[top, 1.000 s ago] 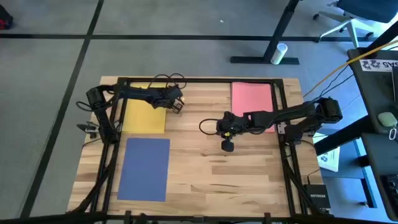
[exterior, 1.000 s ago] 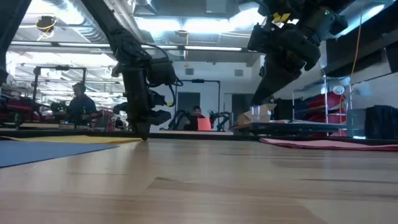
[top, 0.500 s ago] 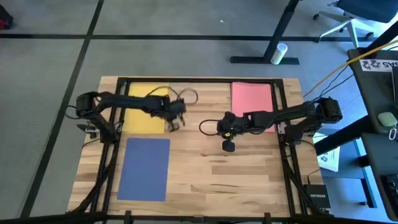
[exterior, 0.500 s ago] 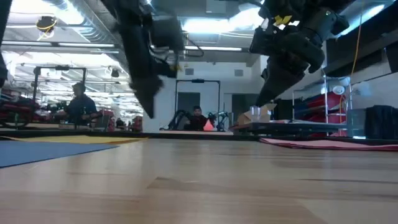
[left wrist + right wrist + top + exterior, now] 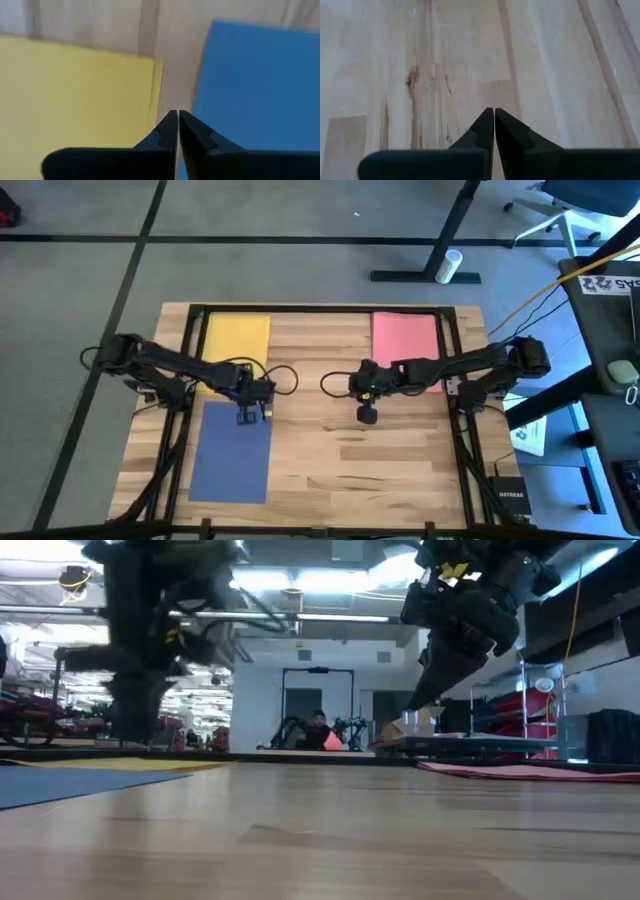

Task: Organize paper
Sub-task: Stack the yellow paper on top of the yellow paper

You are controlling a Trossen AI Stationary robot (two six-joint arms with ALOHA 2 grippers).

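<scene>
Here the left claw (image 5: pixel 252 414) hangs above the far edge of the blue sheet (image 5: pixel 232 452), its fingers (image 5: pixel 170 131) pressed together on nothing. Just beyond its tips runs the bare strip of wooden table (image 5: pixel 330 460) that parts the blue sheet from the yellow sheet (image 5: pixel 236 352); the two sheets lie near each other, not touching. The right claw (image 5: pixel 366 414) sits over bare wood at the middle of the table, fingers (image 5: pixel 487 127) likewise closed and empty. The pink sheet (image 5: pixel 404 340) lies flat behind that claw, partly under the right arm, well apart from the other two sheets.
</scene>
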